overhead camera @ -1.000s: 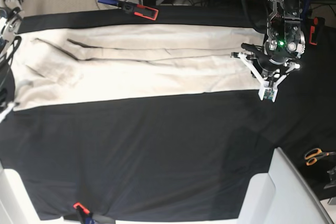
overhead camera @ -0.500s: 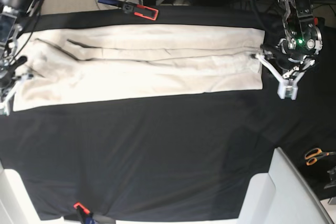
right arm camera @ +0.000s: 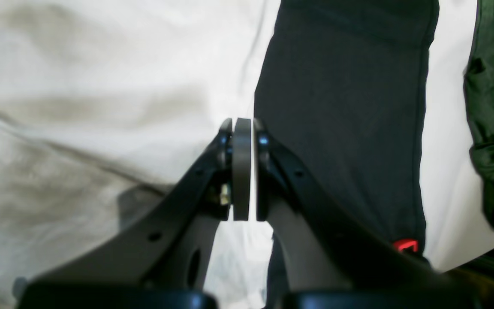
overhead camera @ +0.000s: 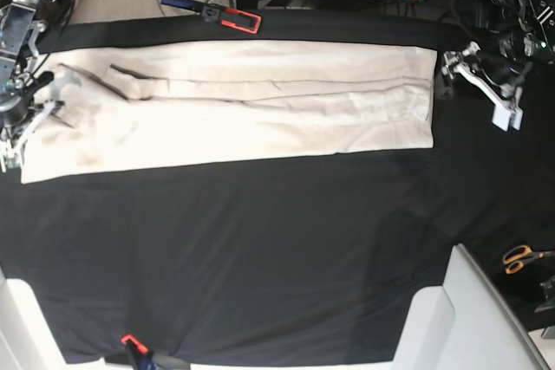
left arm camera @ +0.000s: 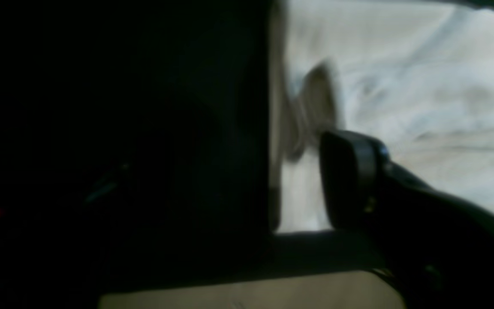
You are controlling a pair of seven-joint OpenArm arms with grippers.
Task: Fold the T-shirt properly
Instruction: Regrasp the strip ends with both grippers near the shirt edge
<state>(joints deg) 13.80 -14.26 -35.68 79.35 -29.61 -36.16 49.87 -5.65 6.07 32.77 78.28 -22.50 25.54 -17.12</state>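
The cream T-shirt (overhead camera: 234, 110) lies as a long flat band across the far part of the black table cloth (overhead camera: 260, 249). My left gripper (overhead camera: 479, 88) hangs open just off the shirt's right end, holding nothing. In the left wrist view one of its fingers (left arm camera: 350, 180) shows blurred beside the shirt's edge (left arm camera: 401, 86). My right gripper (overhead camera: 22, 123) is over the shirt's left end. In the right wrist view its pads (right arm camera: 242, 171) are pressed together above the shirt (right arm camera: 101, 107), with no cloth seen between them.
A red and blue clamp (overhead camera: 227, 15) lies at the table's far edge and another clamp (overhead camera: 134, 346) at the near edge. Orange-handled scissors (overhead camera: 520, 257) rest at the right. A white panel (overhead camera: 468, 318) stands at the near right corner. Dark green cloth (right arm camera: 491, 128) lies beyond the table.
My left gripper opened, let go of the shirt's right end and moved to the right. My right arm came in over the shirt's left end, still shut.
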